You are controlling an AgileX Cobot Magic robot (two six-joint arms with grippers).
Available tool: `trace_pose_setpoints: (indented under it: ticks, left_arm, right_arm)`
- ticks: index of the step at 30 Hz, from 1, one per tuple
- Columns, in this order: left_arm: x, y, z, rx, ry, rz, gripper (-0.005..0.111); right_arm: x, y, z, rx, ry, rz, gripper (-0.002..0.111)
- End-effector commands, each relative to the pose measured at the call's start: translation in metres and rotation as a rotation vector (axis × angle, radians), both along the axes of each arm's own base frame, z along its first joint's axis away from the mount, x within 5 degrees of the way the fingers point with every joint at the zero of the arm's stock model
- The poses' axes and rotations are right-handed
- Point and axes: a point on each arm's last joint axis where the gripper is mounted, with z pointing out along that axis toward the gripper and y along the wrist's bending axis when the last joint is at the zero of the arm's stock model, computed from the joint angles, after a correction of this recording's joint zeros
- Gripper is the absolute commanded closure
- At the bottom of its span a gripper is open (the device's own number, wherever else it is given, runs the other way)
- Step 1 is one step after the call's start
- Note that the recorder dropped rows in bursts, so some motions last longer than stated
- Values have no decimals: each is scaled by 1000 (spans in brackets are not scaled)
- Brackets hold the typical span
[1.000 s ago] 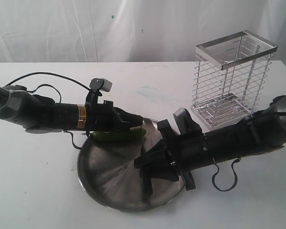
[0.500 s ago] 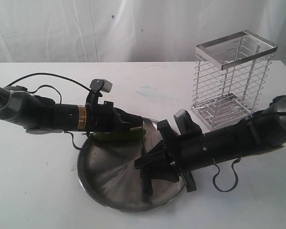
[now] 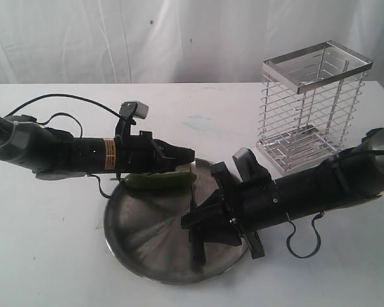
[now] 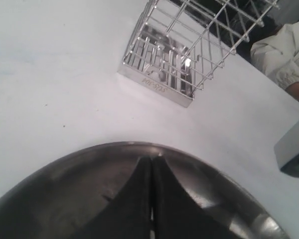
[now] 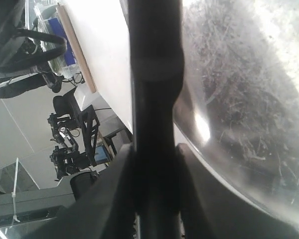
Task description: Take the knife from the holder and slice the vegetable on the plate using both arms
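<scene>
The plate point(image 3: 147, 240) sits on the white counter point(image 3: 51, 256). The pepper point(image 3: 155, 181) lies inside the plate, along its far left rim.

The left gripper point(image 3: 187, 153) reaches in from the plate's left side and hangs just above the pepper's right end. Its jaws are clenched on nothing. In the left wrist view the two dark fingers point(image 4: 137, 199) press flat together over the plate point(image 4: 224, 199). Whether they touch the pepper cannot be told.

The right gripper point(image 3: 196, 224) comes in from the plate's right side and is over the plate's middle, its jaws grasping the knife point(image 3: 198, 249). A dark end of the knife sticks out below the jaws toward the plate's near rim. In the right wrist view the knife point(image 5: 155, 74) runs straight out between the fingers point(image 5: 114, 199), with the scratched steel of the plate point(image 5: 239, 99) beside it.

The holder point(image 3: 313, 102) stands upright on the counter, beyond the plate's far right side and apart from it.
</scene>
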Motion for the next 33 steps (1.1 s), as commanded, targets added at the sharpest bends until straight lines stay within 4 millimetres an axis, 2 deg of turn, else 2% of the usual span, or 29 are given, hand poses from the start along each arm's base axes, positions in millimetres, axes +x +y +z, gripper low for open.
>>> trace_pose_setpoints:
  ticks: [1,7,15,22,27,33]
  left_arm:
    - [-1,-2,-4,66,-6,-11,107]
    - [0,-6,1,24,-23,-32,107]
    - [-1,-6,2,30,-30,-54,107]
    - [-4,-11,-11,177,-3,-51,107]
    - [-5,-12,-12,194,-2,-51,107]
    - [-1,-4,-22,295,84,38,107]
  right_arm:
    - [-2,0,1,6,2,14,108]
    - [-2,0,1,16,-60,41,108]
    - [-2,0,0,6,-58,32,108]
    - [0,-1,-2,-21,-44,10,108]
    - [0,-1,-2,-28,-44,6,108]
    - [0,-1,-2,-32,-26,-3,108]
